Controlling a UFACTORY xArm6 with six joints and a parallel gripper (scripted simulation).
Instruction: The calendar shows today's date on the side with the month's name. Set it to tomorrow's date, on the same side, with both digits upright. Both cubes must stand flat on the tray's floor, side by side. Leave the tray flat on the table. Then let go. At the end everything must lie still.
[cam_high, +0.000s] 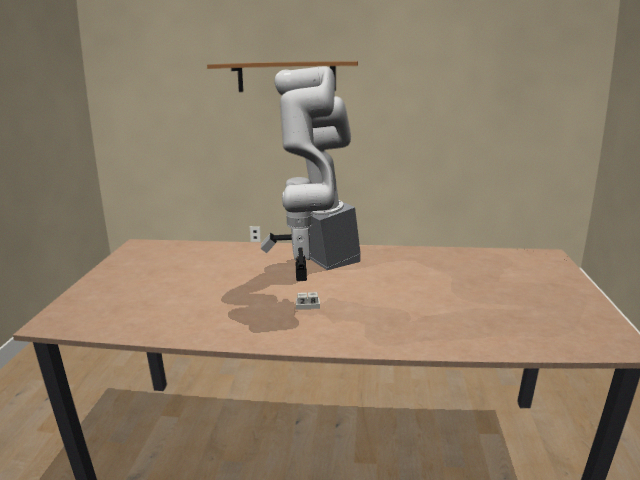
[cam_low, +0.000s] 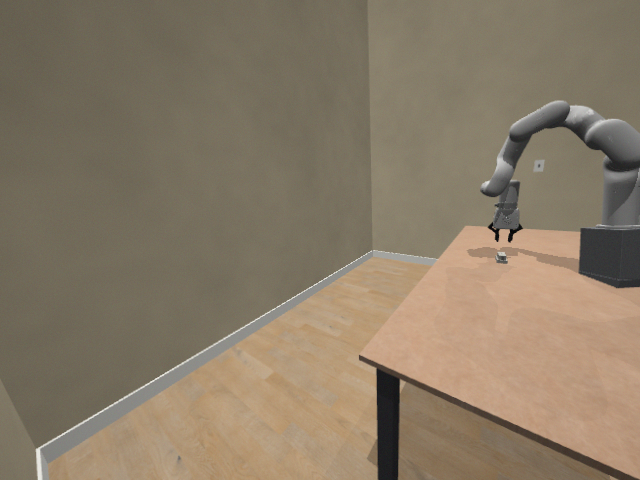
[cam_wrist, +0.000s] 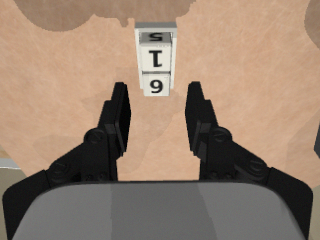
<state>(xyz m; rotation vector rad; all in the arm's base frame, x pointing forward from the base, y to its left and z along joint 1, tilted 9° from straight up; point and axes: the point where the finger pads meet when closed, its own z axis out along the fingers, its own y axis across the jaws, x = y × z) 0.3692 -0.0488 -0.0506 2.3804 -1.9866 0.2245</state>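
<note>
The small white tray (cam_high: 308, 306) (cam_low: 501, 261) (cam_wrist: 173, 60) is flat on the table, with two white cubes side by side in it. In the top view the left cube (cam_high: 302, 300) shows 2 in front and the right cube (cam_high: 313, 300) shows 8, though small. In the wrist view the left cube (cam_wrist: 156, 58) has a 1 on top and a 5 on its outer end face; the right cube (cam_wrist: 156, 86) has a 6 or 9 on top. My gripper (cam_high: 301, 279) (cam_low: 504, 240) (cam_wrist: 157, 97) is partly open and empty, pointing down above the tray, touching nothing.
The wooden table (cam_high: 439, 310) (cam_low: 516, 351) bears the robot's dark grey base (cam_high: 336, 240) (cam_low: 610, 255) behind the tray. The arm's shadow lies left of the tray in the top view. A wall shelf (cam_high: 248, 65) is high at the back.
</note>
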